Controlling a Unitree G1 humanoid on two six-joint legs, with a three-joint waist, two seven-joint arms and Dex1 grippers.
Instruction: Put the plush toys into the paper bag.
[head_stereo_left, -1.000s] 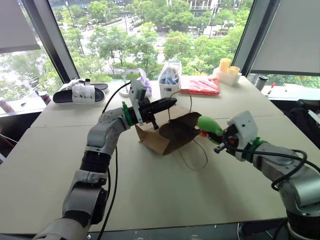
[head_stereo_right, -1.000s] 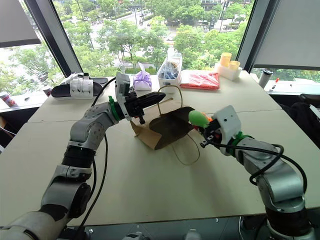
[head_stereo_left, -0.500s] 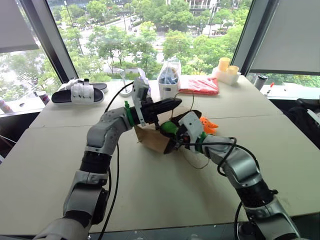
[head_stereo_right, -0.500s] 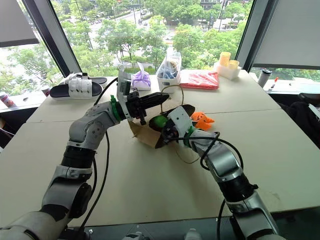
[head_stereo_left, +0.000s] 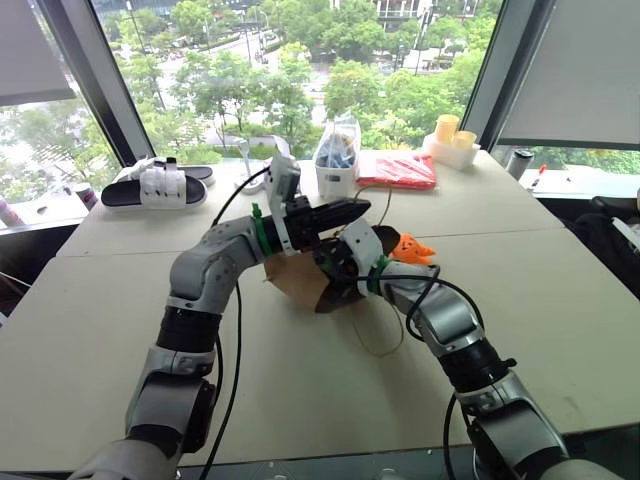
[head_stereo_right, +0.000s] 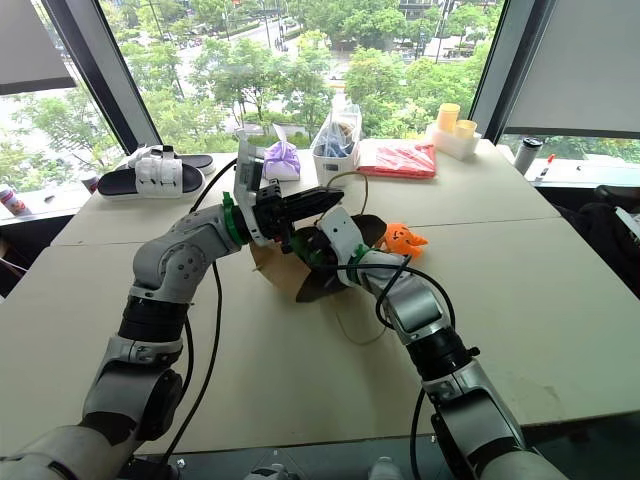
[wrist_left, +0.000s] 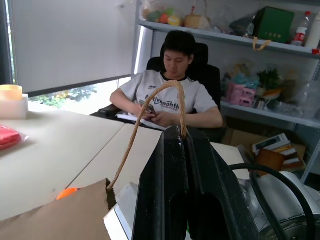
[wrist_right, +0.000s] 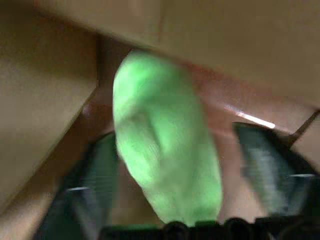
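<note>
A brown paper bag lay on its side near the middle of the pale desk, its mouth facing the robot's right. The left gripper had its fingers clenched on one tan string handle, holding the top edge of the bag up so the mouth gaped. The right gripper reached into that mouth; its fingers stood spread wide on either side of the green plush toy, which sat inside the bag between them, apparently let go. The orange plush toy lay on the desk just beside the bag, on the side toward the far right corner. Both toys looked light, soft and squashy, so a pinch across the middle of the body should hold. The bag looked thin and floppy, best held by its handle or rim. A seated person was beyond the desk's right edge.
</note>
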